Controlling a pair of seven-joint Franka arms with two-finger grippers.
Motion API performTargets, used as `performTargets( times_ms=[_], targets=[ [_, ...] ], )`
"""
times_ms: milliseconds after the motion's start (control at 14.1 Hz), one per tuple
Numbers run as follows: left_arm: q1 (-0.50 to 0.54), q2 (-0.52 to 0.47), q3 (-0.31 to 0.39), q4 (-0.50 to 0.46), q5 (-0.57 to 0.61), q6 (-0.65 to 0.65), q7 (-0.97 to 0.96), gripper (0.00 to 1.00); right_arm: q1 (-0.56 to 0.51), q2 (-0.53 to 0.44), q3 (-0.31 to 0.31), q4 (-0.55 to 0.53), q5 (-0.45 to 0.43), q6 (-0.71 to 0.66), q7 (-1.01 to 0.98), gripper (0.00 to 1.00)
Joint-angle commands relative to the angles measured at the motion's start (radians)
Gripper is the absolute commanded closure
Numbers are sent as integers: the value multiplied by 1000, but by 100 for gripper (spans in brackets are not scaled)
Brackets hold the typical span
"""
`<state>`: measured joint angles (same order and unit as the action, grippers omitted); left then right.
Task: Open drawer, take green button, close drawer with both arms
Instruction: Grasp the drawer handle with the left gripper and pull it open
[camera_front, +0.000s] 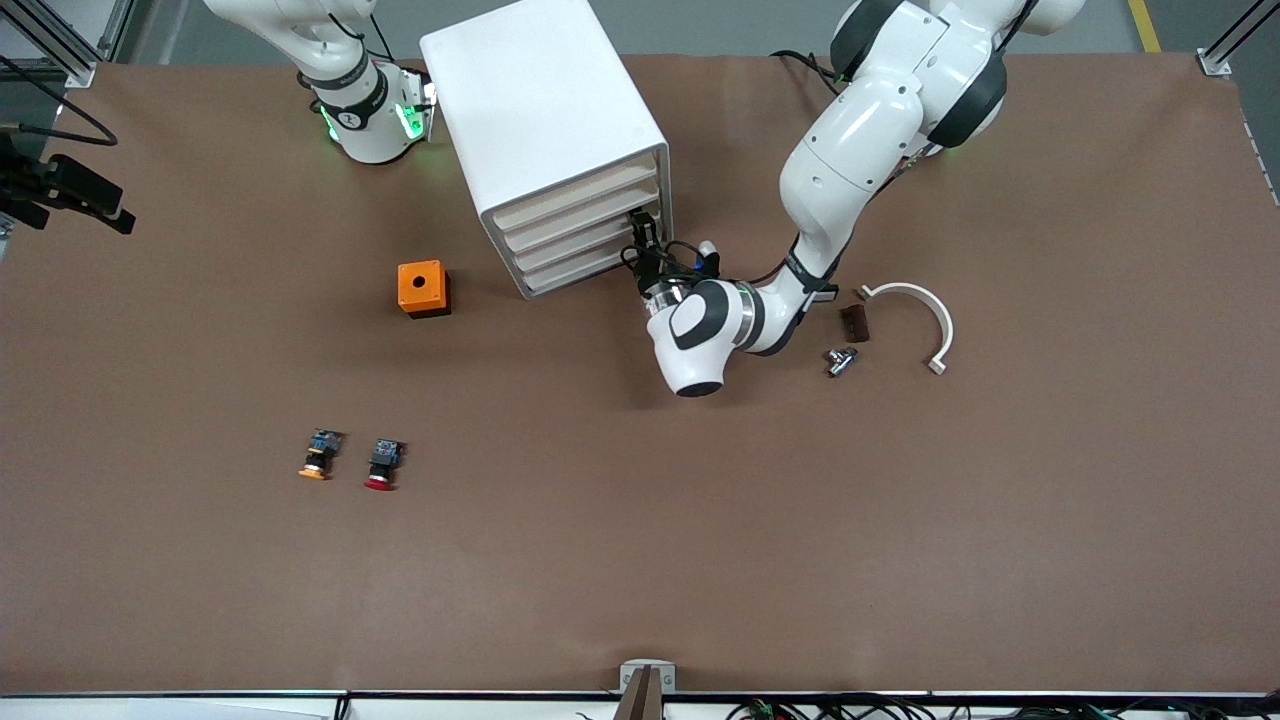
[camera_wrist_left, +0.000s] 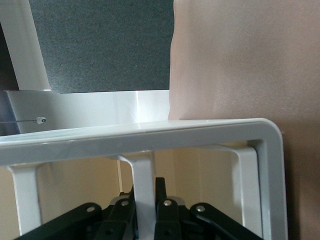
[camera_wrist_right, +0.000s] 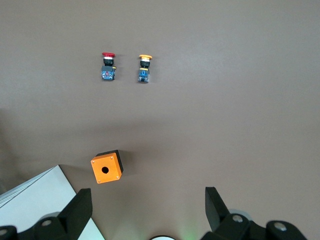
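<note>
The white cabinet (camera_front: 540, 100) stands at the back of the table with four drawers in its front, all looking shut. The lowest drawer (camera_front: 575, 272) is just above the table. My left gripper (camera_front: 645, 235) is at the cabinet's front, at the end toward the left arm. In the left wrist view it (camera_wrist_left: 147, 195) is shut on a white bar of a drawer's front (camera_wrist_left: 142, 175); I cannot tell which drawer. My right gripper (camera_wrist_right: 145, 197) is open and empty, held high at the table's left edge in the front view. The green button is out of view.
An orange box with a hole (camera_front: 423, 288) sits beside the cabinet. An orange-capped button (camera_front: 318, 455) and a red-capped button (camera_front: 383, 465) lie nearer the front camera. A white curved bracket (camera_front: 925, 310), a brown block (camera_front: 853, 322) and a metal piece (camera_front: 840, 360) lie by the left arm.
</note>
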<state>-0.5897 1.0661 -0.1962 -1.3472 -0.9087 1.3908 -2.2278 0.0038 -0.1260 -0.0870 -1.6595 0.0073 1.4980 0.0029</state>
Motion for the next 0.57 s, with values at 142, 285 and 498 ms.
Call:
performTargets(
  times_ms=[142, 285, 498],
  targets=[
    [10, 5, 1, 11, -4, -13, 7, 89, -7, 3, 6, 36, 2, -7, 14, 0],
    [27, 5, 3, 13, -9, -13, 8, 89, -5, 38, 6, 37, -1, -9, 14, 0],
    [67, 5, 3, 13, -16, -12, 10, 89, -5, 159, 7, 52, 11, 10, 0, 0]
  ],
)
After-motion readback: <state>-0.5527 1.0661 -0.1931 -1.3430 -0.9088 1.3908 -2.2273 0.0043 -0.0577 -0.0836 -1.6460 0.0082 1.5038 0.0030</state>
